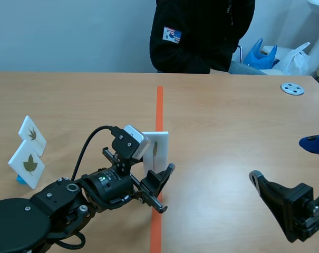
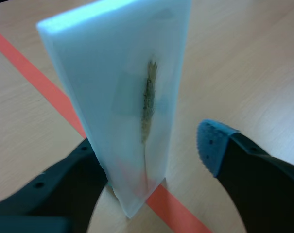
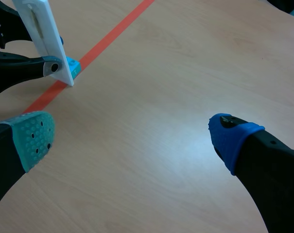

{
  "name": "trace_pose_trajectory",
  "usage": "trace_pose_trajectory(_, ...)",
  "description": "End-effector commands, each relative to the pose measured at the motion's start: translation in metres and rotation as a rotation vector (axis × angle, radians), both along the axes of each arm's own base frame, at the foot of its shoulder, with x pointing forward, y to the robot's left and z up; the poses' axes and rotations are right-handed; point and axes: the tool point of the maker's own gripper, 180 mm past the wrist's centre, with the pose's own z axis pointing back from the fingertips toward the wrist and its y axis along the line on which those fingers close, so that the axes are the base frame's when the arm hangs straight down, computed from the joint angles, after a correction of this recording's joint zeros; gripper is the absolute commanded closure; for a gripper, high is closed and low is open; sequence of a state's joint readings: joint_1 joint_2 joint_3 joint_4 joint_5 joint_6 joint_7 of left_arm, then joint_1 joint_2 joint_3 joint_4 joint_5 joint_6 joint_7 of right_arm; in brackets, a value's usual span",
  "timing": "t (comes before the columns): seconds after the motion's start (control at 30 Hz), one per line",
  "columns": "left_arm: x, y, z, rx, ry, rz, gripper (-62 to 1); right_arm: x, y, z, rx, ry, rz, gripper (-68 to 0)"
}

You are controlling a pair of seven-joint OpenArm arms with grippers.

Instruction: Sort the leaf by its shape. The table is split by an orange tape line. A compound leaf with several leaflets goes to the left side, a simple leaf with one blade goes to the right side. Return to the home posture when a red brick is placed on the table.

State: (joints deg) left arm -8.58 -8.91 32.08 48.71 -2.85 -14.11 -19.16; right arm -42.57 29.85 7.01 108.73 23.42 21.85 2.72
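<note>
Leaf card (image 1: 156, 150): you see it upright on the orange tape line (image 1: 159, 105), with one slim blade on it.
Left claw (image 1: 158, 182): spread around the card, blue pad (image 2: 212, 143) clear of its face.
Right claw (image 3: 132, 136): spread, low over the counter (image 1: 228, 121), right of the line.
Far left: two more leaf cards (image 1: 31, 135) stand there.

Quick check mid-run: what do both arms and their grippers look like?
The left arm is black with silver bolts, a looping black cable and a white camera block; the left gripper shows a blue dotted pad. The right arm is black too; the right gripper has thick fingers, one teal pad, one blue.
</note>
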Motion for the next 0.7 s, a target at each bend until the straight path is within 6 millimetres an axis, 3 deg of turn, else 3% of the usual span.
trace_pose_trajectory(0.0, 0.007, -0.001, 0.012, -0.031, -0.031, 0.011, -22.6, 0.005, 0.004, 0.011, 0.018, -0.037, 0.007, -67.9)
trace_pose_trajectory(0.2, 0.007, -0.001, 0.013, -0.032, -0.032, 0.011, -4.4, 0.005, 0.004, 0.011, 0.018, -0.037, 0.007, -67.9)
trace_pose_trajectory(0.4, 0.001, -0.003, 0.020, -0.046, -0.032, 0.007, -4.0, 0.005, 0.004, 0.011, 0.018, -0.037, 0.007, -67.9)
trace_pose_trajectory(0.67, -0.034, -0.002, 0.062, -0.098, -0.025, 0.023, -4.0, 0.005, 0.004, 0.011, 0.018, -0.037, 0.007, -67.9)
